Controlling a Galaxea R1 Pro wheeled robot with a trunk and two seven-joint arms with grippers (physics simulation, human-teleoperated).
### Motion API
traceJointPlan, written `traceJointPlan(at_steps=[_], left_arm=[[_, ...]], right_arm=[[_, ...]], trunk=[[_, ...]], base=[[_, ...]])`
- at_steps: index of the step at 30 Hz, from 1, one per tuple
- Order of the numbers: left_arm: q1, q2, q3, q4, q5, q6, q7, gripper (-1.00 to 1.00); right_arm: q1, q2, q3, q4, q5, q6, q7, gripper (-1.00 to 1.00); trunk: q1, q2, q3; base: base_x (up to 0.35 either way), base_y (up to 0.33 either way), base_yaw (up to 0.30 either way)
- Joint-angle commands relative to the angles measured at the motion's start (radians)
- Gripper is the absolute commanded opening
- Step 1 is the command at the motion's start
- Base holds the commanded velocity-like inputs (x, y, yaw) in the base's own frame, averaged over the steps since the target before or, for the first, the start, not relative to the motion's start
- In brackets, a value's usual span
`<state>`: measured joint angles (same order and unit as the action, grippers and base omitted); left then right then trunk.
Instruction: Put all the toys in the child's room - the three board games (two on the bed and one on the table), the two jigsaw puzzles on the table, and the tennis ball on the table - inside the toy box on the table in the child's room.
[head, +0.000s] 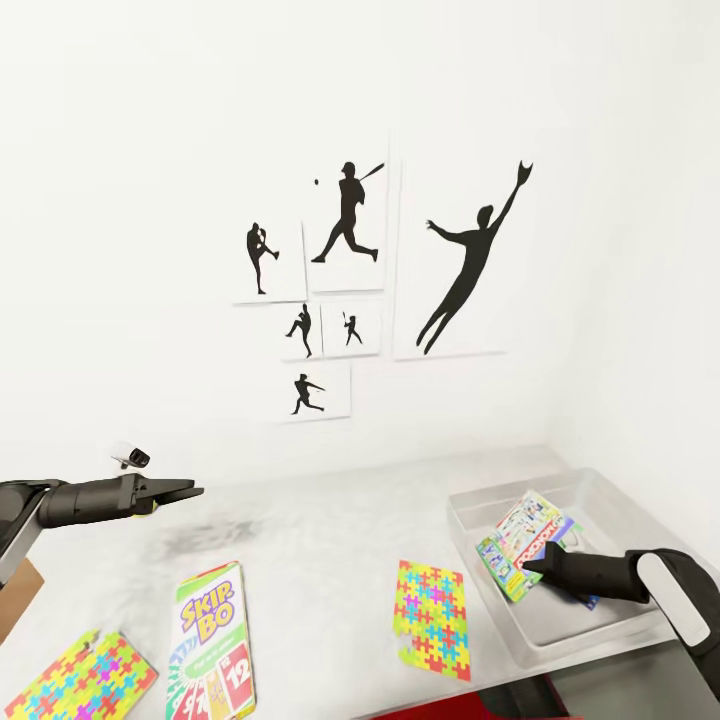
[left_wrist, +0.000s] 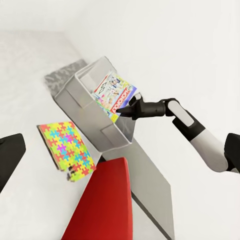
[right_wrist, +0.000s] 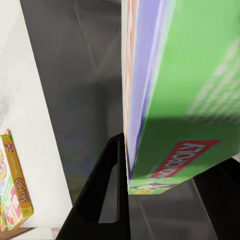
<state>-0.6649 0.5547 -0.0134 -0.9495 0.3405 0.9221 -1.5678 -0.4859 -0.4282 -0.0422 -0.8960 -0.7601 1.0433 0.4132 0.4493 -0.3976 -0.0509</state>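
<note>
My right hand (head: 535, 570) grips one Monopoly game (head: 527, 542) inside the toy box (head: 600, 632). On the counter (head: 320, 560): one Skip-Bo game (head: 212, 642) and two puzzles (head: 433, 618) (head: 80, 682). My left hand (head: 185, 492) hovers, fingers wide open, empty.

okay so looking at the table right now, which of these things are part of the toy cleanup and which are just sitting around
Part of the job:
- clear plastic toy box
- green Monopoly board game box, gripped by the right gripper inside the toy box
- Skip-Bo board game box
- multicoloured jigsaw puzzle in the middle of the table
- second multicoloured jigsaw puzzle by the table's near left edge

Just lying about:
- black baseball-player silhouette pictures on the wall
- red chair
</note>
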Motion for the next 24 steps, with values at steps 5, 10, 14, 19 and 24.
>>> traceJointPlan(at_steps=[5, 10, 14, 19, 24], left_arm=[[-0.001, 0.001, -0.002, 0.000, 0.002, 0.011, -0.003, 1.00], [-0.001, 0.001, -0.001, 0.000, 0.002, 0.011, -0.003, 1.00], [-0.001, 0.001, -0.002, 0.000, 0.002, 0.011, -0.003, 1.00], [-0.001, 0.000, -0.002, 0.000, 0.002, 0.011, -0.003, 1.00], [-0.001, 0.000, -0.002, 0.000, 0.002, 0.011, -0.003, 1.00]], right_arm=[[-0.001, 0.000, -0.006, 0.003, 0.009, 0.004, 0.010, -1.00], [-0.002, 0.000, -0.008, 0.003, 0.008, 0.004, 0.010, -1.00], [-0.001, 0.001, -0.009, 0.003, 0.008, 0.004, 0.010, -1.00], [-0.002, 0.002, -0.009, 0.003, 0.007, 0.004, 0.010, -1.00], [-0.002, 0.004, -0.010, 0.003, 0.007, 0.004, 0.010, -1.00]], trunk=[[0.001, -0.002, -0.003], [0.001, -0.002, -0.003], [0.001, -0.002, -0.003], [0.001, -0.002, -0.003], [0.001, -0.002, -0.003]], base=[[0.000, 0.000, 0.000], [0.000, 0.000, 0.000], [0.000, 0.000, 0.000], [0.000, 0.000, 0.000], [0.000, 0.000, 0.000]])
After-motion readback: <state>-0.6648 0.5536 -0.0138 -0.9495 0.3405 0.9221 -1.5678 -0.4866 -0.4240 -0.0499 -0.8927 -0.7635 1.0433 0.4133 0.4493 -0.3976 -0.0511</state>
